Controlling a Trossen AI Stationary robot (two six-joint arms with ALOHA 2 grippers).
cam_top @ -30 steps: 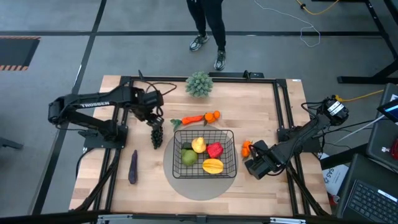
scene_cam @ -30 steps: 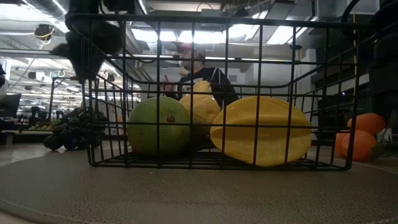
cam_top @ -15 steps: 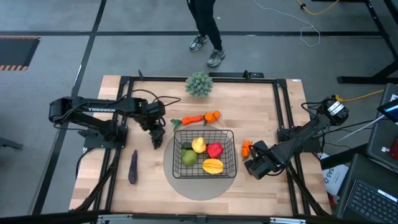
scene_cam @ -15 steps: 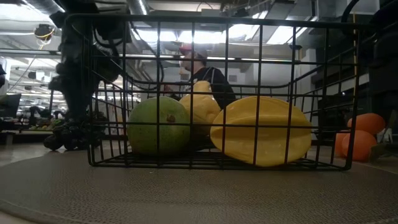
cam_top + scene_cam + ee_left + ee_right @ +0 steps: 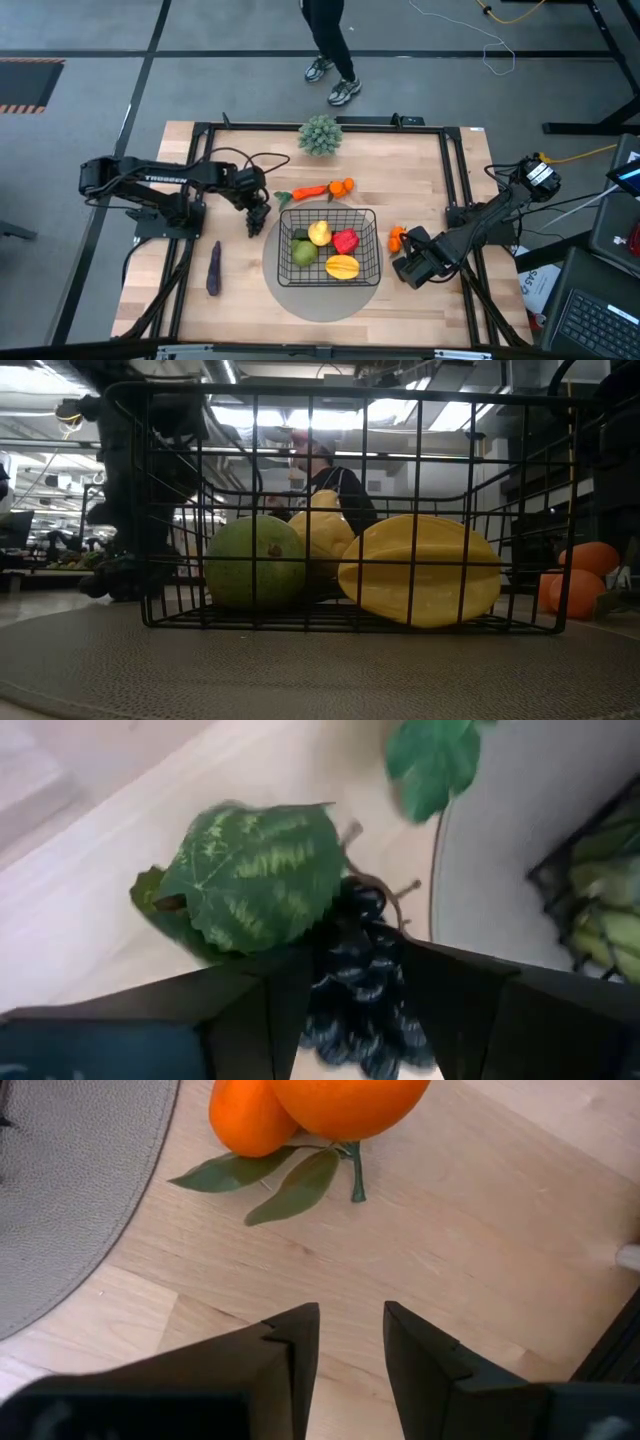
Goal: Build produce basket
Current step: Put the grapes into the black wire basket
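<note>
One basket [image 5: 367,272], five items inside (two green, two yellow, one red), one eggplant [image 5: 213,269], one carrot [image 5: 310,191], one grape bunch [image 5: 360,980]

The basket [image 5: 329,247] sits on the mat [image 5: 300,297], grapes [image 5: 254,222] apparently just left, oranges [image 5: 397,238] right.

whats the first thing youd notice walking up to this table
The black wire basket on the round grey mat at mid-table, holding a green pear, a red pepper and yellow fruit. Next, the left gripper down over the dark grapes just left of the basket, fingers either side of the bunch. The right gripper waits by the oranges to the basket's right.
</note>
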